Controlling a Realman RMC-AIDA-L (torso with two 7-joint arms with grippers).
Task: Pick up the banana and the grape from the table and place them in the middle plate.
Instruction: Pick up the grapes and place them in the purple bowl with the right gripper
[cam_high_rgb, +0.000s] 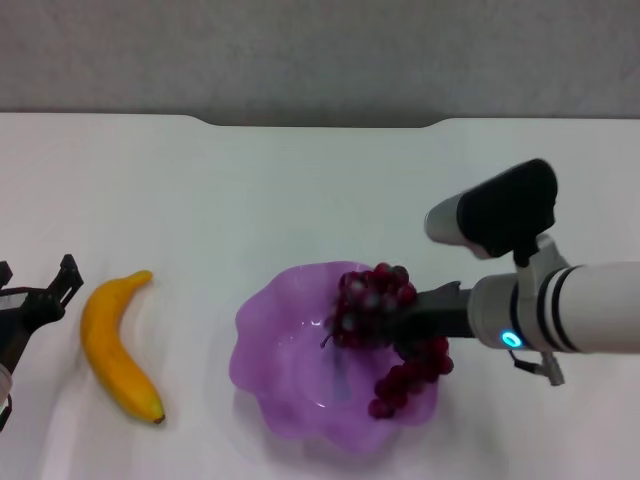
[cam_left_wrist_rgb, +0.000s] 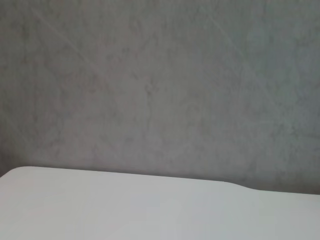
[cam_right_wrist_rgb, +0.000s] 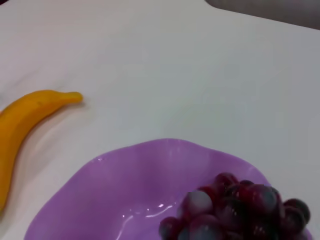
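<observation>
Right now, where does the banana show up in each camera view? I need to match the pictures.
Head view: the banana lies on the table, left of the middle plate, near the left claw.
Left wrist view: not in it; only table and wall.
Right wrist view: at the picture's left edge, beyond the plate's rim.
Shared landmark: the purple plate in head and right wrist views.

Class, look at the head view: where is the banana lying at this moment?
The banana lies on the table on the robot's left side, between the left gripper and the middle plate, touching neither.
</observation>
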